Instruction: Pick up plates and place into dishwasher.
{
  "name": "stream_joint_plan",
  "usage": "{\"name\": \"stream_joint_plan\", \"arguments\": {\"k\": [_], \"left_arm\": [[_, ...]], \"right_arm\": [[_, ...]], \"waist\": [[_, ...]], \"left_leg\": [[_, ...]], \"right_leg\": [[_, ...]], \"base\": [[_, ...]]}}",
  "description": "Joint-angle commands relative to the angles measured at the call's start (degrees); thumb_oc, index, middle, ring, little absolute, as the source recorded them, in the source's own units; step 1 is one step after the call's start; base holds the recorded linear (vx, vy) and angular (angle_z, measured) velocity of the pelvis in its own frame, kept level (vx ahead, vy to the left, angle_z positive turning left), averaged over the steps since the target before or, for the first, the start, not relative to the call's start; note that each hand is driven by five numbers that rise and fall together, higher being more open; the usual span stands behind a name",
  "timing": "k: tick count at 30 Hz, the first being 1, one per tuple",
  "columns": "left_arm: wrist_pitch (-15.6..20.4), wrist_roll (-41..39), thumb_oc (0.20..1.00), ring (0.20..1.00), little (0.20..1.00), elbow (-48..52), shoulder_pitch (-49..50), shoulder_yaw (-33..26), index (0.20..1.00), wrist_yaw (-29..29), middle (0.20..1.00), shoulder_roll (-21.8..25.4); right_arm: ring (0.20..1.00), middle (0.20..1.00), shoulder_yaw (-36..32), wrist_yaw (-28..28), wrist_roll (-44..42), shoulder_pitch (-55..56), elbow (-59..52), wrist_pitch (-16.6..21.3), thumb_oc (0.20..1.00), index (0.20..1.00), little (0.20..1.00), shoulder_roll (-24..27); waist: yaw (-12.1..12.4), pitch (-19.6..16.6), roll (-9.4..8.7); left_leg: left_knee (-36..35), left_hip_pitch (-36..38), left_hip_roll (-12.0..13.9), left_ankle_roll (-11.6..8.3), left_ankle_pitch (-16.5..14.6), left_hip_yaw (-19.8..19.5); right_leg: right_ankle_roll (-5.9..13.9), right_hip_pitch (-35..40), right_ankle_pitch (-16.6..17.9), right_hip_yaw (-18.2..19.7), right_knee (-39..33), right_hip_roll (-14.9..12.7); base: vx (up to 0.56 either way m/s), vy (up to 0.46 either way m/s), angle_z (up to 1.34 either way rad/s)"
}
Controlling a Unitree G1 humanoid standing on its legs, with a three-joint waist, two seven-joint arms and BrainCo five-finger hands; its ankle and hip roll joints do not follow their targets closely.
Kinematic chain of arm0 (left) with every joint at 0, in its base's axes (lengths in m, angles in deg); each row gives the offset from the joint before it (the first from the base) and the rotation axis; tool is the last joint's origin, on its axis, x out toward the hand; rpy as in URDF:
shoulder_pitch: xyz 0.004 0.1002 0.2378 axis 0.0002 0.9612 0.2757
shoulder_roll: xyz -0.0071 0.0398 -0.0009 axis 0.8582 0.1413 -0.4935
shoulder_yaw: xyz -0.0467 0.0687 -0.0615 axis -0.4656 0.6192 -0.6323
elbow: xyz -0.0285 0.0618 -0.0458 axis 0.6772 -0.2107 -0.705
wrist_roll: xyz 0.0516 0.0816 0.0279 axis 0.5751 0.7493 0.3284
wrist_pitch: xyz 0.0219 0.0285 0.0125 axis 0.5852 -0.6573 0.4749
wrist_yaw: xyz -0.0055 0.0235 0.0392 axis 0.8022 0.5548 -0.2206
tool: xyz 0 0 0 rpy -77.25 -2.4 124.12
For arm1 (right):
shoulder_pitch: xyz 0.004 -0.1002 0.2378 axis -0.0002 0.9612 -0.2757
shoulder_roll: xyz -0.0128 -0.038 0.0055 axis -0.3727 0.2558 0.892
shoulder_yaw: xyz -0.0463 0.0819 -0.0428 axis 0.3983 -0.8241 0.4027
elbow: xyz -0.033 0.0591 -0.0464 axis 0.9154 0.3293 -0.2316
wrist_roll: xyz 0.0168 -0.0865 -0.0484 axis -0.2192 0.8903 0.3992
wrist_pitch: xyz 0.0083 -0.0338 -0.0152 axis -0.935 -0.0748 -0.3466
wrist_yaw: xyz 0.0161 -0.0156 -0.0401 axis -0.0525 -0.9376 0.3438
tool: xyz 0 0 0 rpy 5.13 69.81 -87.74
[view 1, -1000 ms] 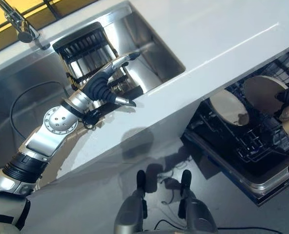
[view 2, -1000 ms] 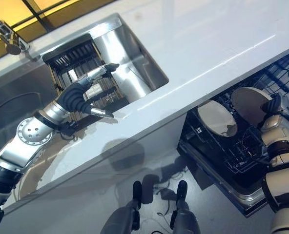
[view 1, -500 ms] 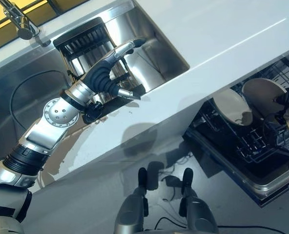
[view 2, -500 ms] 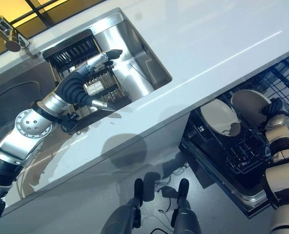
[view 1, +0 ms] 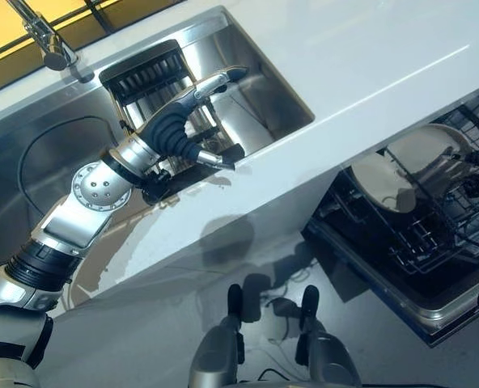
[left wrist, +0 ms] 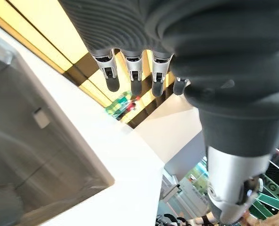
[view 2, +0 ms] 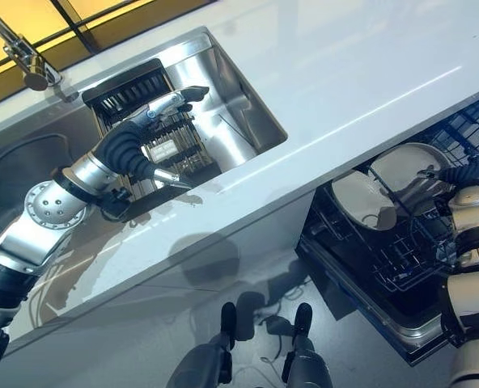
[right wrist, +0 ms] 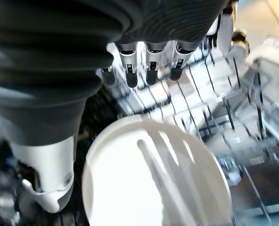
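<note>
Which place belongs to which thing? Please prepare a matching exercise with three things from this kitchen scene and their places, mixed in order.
Things:
1. left hand
2. plates
3. tap

Places:
a. standing in the dishwasher rack
b. open above the black rack in the sink
c. at the counter's back edge, beside the sink

Pairs: 1-b, 2-a, 3-c
</note>
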Motion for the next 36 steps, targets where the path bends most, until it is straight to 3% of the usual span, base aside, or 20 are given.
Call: {"name": "stream_joint_plan", "arguments": {"k": [1, 7, 10, 13, 18, 23, 28, 36], "left_arm": [[1.5, -2.3, 1.0, 1.0, 1.0, 2.1, 1.4, 0.4, 1.0, -0.3, 1.0, 0.6], [2.2, -1.6, 1.0, 1.0, 1.0, 1.6, 3.5, -0.3, 1.0, -0.7, 1.0, -0.3], [1.8, -1.3, 1.0, 1.0, 1.0, 1.6, 4.7, -0.9, 1.0, -0.2, 1.0, -1.8], [0.6, -2.1, 1.0, 1.0, 1.0, 1.3, 4.4, -0.3, 1.0, 1.3, 1.0, -3.6], [-2.3, -3.5, 1.0, 1.0, 1.0, 2.1, 2.3, 1.4, 1.0, 0.9, 1.0, -5.6], [-3.7, -5.4, 1.0, 1.0, 1.0, 2.3, 1.0, 1.4, 1.0, -0.8, 1.0, -7.7], [-3.9, -6.2, 1.0, 1.0, 1.0, 3.3, 1.2, 1.1, 1.0, -0.9, 1.0, -10.2], [-4.2, -5.7, 1.0, 1.0, 1.0, 5.9, 2.5, 2.1, 1.0, -0.7, 1.0, -11.2]], "right_arm": [[1.0, 1.0, 2.9, -3.3, -2.9, 1.5, -5.5, 4.2, 1.0, 1.0, 1.0, 4.2], [1.0, 1.0, -5.1, -9.0, -11.9, 9.0, -12.9, 6.8, 1.0, 1.0, 1.0, 2.3], [1.0, 1.0, -10.6, -8.1, -20.2, 14.1, -14.8, 6.3, 1.0, 1.0, 1.0, -2.4], [1.0, 1.0, -15.3, -3.7, -27.1, 16.7, -9.9, 7.4, 1.0, 1.0, 1.0, -7.5], [1.0, 1.0, -16.7, 3.0, -34.6, 16.1, -0.3, 10.2, 1.0, 1.0, 1.0, -11.5], [1.0, 1.0, -15.9, 3.3, -37.4, 14.0, 1.8, 9.5, 1.0, 1.0, 1.0, -14.1], [1.0, 1.0, -14.5, 1.6, -39.8, 11.5, 3.4, 8.4, 1.0, 1.0, 1.0, -16.4], [1.0, 1.0, -15.0, 2.7, -44.0, 9.7, 6.9, 6.2, 1.0, 1.0, 1.0, -18.1]], "waist": [[-1.3, -3.4, -3.27], [-2.8, -4.5, -3.52], [-3.4, -4.8, -3.35], [-3.5, -4.8, -2.88], [-2.7, -3.6, -1.46], [-2.3, -1.3, 0.17], [-1.8, 2.0, 1.05], [-0.6, 3.5, 1.96]], "left_leg": [[3.3, -1.6, -0.6, 0.68, -5.6, 3.6], [3.8, -0.6, -0.5, 0.82, -6.5, 4.7], [4.6, -0.4, -0.4, 0.98, -7.1, 5.5], [6.5, -0.5, -0.2, 1.23, -8.2, 5.7], [10.5, -1.5, -0.3, 1.59, -9.6, 5.6], [15.4, -4.2, -0.8, 2.06, -11.0, 5.2], [24.7, -9.2, -1.2, 3.13, -13.6, 4.3], [33.3, -13.6, -1.7, 4.91, -17.1, 3.0]], "right_leg": [[3.95, -0.9, -5.7, -1.2, 4.3, -2.9], [4.07, -0.3, -6.2, -0.3, 4.7, -2.8], [3.95, -0.4, -6.6, 0.0, 5.3, -3.0], [3.57, -0.2, -7.2, 0.2, 6.2, -3.3], [2.92, 0.0, -7.8, 0.0, 7.9, -4.1], [2.04, -2.0, -9.7, -0.5, 12.6, -5.2], [0.15, -6.2, -12.6, -1.2, 21.5, -6.4], [-0.98, -10.3, -16.5, -1.2, 32.0, -7.6]], "base": [[0.0, 0.0, 0.0], [0.02, 0.047, -0.12], [0.04, 0.054, -0.01], [0.05, 0.037, -0.08], [0.03, 0.01, -0.09], [-0.04, 0.012, 0.0], [-0.08, -0.033, 0.02], [-0.02, -0.029, 0.08]]}}
